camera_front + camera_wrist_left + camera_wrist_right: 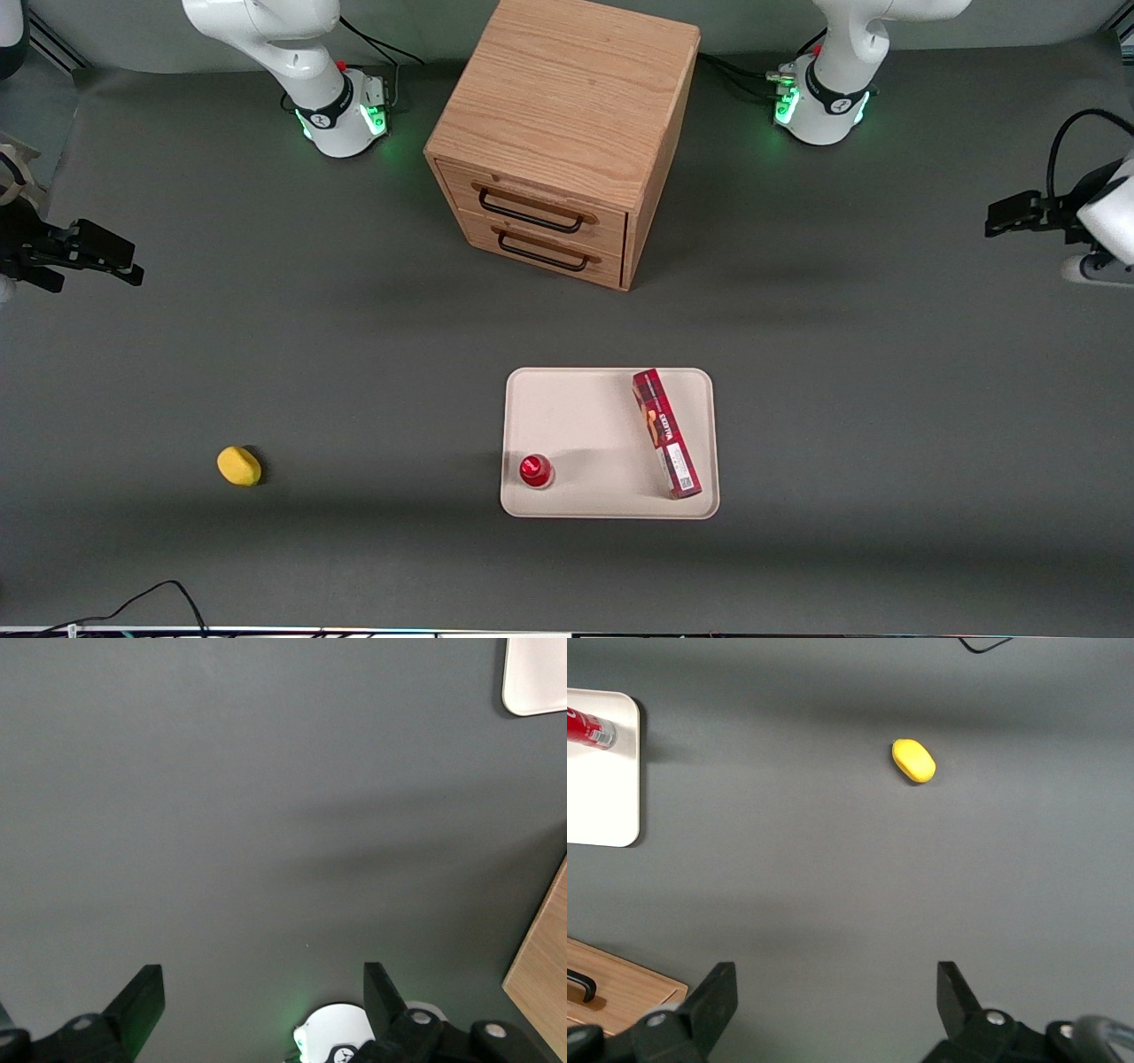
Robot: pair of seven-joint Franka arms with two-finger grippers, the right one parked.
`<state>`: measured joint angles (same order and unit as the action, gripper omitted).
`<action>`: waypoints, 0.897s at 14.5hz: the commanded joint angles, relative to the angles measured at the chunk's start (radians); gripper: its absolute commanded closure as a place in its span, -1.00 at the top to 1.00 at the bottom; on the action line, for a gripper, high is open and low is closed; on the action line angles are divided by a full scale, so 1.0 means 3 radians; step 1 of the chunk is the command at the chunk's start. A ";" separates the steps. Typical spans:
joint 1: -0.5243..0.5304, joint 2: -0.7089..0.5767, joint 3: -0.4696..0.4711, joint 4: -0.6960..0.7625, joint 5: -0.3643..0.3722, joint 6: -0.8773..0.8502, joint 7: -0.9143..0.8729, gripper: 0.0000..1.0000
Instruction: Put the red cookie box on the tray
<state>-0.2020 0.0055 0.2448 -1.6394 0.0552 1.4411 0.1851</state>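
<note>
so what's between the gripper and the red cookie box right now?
Only bare grey table: front view shows nothing between the open gripper, out at the working arm's end, and the red cookie box lying on the tray.

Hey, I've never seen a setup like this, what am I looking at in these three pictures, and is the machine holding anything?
This is a table with two white robot arms. One picture looks down on the table from the front; the other two come from small cameras on each arm's wrist, pointing past the fingers at the table.

The working arm's tool hangs over bare table at its end, away from the tray. The left wrist picture shows its two dark fingers spread apart with nothing between them, so it holds nothing.

In the middle lies a cream tray. On it lie a long red cookie box and a small red-capped item. Farther from the camera stands a wooden drawer cabinet. A yellow object lies toward the parked arm's end.
</note>
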 commanded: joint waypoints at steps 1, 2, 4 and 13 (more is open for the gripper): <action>-0.0078 -0.0039 -0.0013 0.0248 0.0082 -0.0287 0.0048 1.00; -0.0114 -0.0039 -0.0018 0.0381 0.0082 -0.0456 0.0033 1.00; -0.0134 -0.0034 -0.0018 0.0606 0.0072 -0.0733 -0.0003 1.00; 0.0269 0.0064 -0.0457 0.0684 0.0036 -0.0713 -0.0121 1.00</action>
